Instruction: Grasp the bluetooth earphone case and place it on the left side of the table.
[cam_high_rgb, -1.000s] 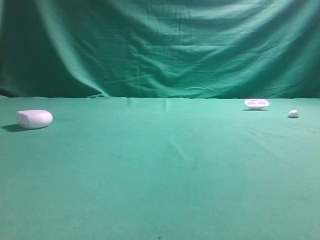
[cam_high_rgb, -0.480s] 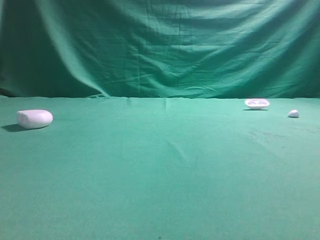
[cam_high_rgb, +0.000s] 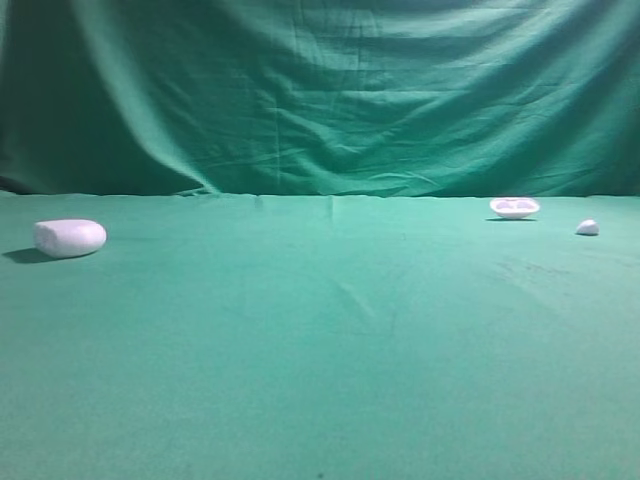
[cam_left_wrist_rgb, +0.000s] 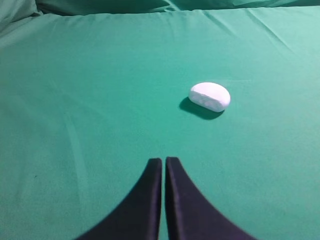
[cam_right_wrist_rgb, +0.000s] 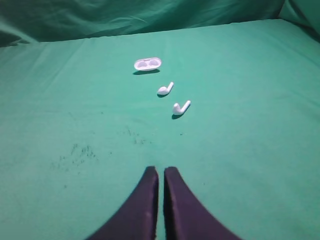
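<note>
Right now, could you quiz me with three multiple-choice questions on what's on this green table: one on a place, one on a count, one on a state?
1. Where does the bluetooth earphone case lie on the table?
A. far left
B. centre
C. far right

2. How many loose earbuds lie near the dish-like tray?
A. none
B. two
C. four

3. How does the left tool stand?
A. gripping the case
B. wide open
C. shut, holding nothing

Answers: 1 A, the high view shows it at the left edge. 2 B, the nearer earbud and farther earbud show in the right wrist view. 3 C, its fingers meet, short of the case.
</note>
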